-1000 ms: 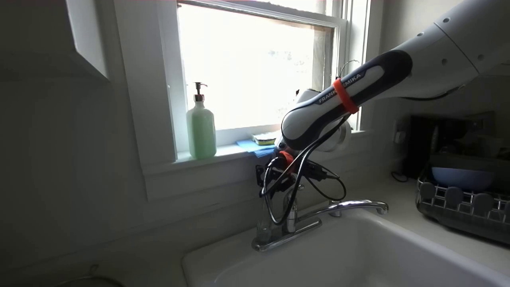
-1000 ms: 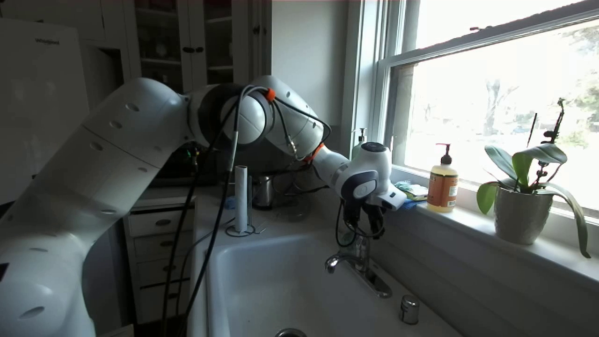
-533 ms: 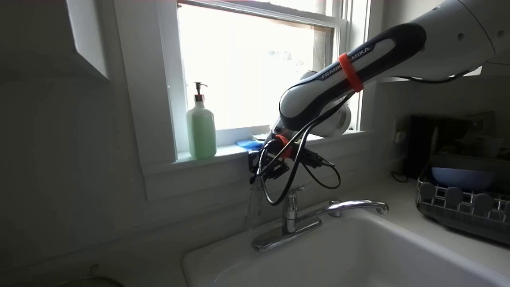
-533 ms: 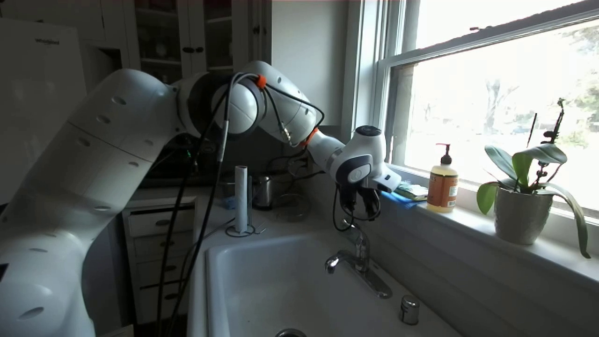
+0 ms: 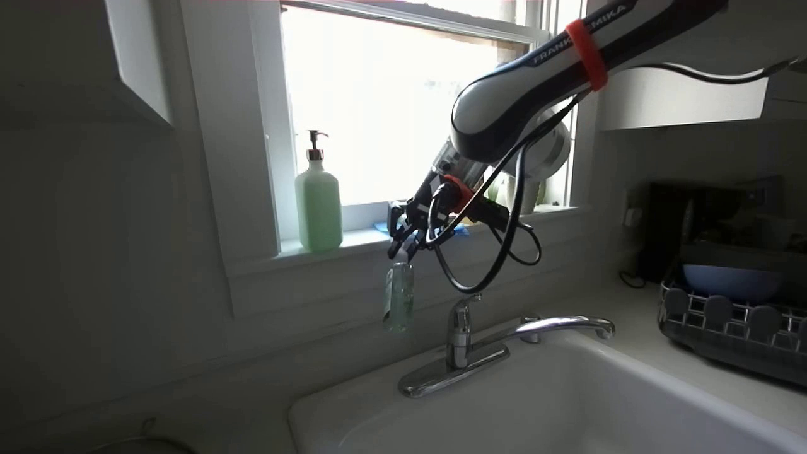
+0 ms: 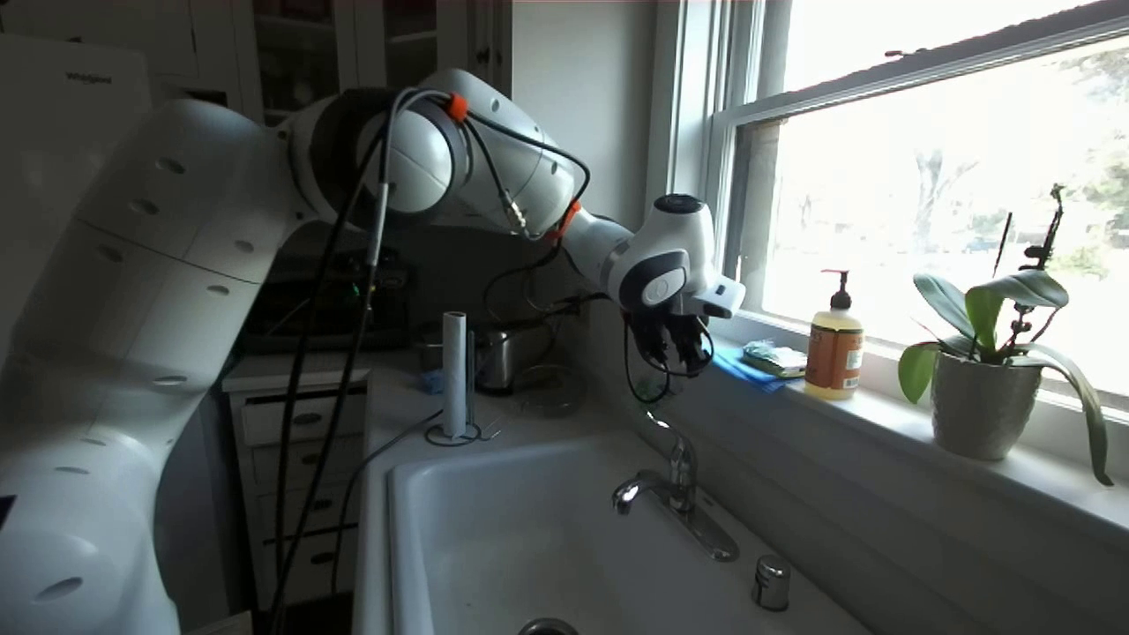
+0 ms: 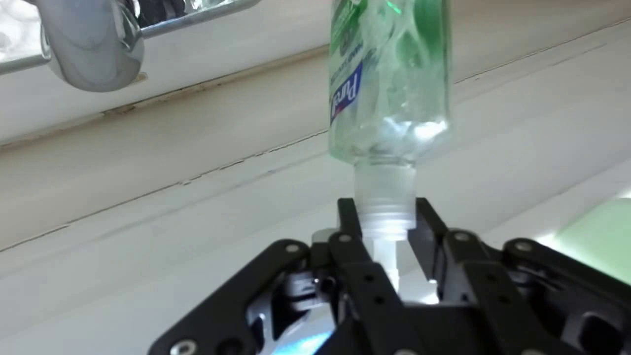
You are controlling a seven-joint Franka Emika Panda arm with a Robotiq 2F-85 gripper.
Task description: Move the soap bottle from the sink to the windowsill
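Note:
The soap bottle, small, pale and translucent with a green tint, hangs upright in the air in an exterior view (image 5: 399, 296). It also shows in the wrist view (image 7: 389, 88) with a Purell label. My gripper (image 5: 401, 255) is shut on its clear cap, as the wrist view (image 7: 387, 212) shows. The white sink (image 5: 548, 384) lies below, and the bottle is above its back edge, beside the faucet. The windowsill (image 5: 360, 238) is behind the gripper; the bottle's base is below sill level. In an exterior view the gripper (image 6: 679, 362) is just in front of the sill (image 6: 891, 428).
A tall green pump bottle (image 5: 318, 208) stands on the sill's end. A blue cloth (image 6: 745, 366), a sponge (image 6: 776, 357), an amber-brown bottle (image 6: 833, 353) and a potted orchid (image 6: 983, 410) also stand there. The chrome faucet (image 5: 460, 334) rises below. A dish rack (image 5: 725, 321) is beside the sink.
My gripper has risen with the soap bottle in it. The bottle has gone from low beside the faucet base to well above it, slightly away from the faucet.

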